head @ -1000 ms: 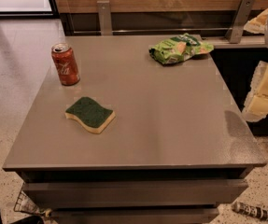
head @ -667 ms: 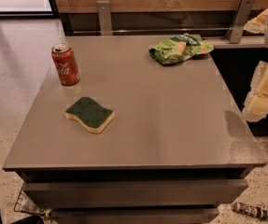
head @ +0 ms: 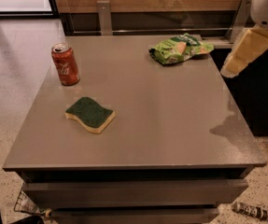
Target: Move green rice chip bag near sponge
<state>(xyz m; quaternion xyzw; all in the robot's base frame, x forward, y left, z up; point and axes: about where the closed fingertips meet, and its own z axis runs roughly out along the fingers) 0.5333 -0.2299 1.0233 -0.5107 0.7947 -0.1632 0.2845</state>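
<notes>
The green rice chip bag (head: 179, 48) lies wrinkled at the far right corner of the grey table (head: 171, 125). The sponge (head: 90, 114), with its dark green top up and pale yellow foam below, lies at the left front of the table. They are far apart. My gripper (head: 243, 51), cream-coloured under a white arm part, hangs at the right edge of the view, above the table's right side and just right of the bag, not touching it.
A red soda can (head: 66, 64) stands upright at the table's far left, behind the sponge. A wooden wall panel with metal posts (head: 104, 17) runs behind the table. A speckled floor surrounds it, with a dark cabinet (head: 259, 97) at the right.
My gripper has risen and moved a little left, toward the bag. The bag, the sponge and the can have not moved.
</notes>
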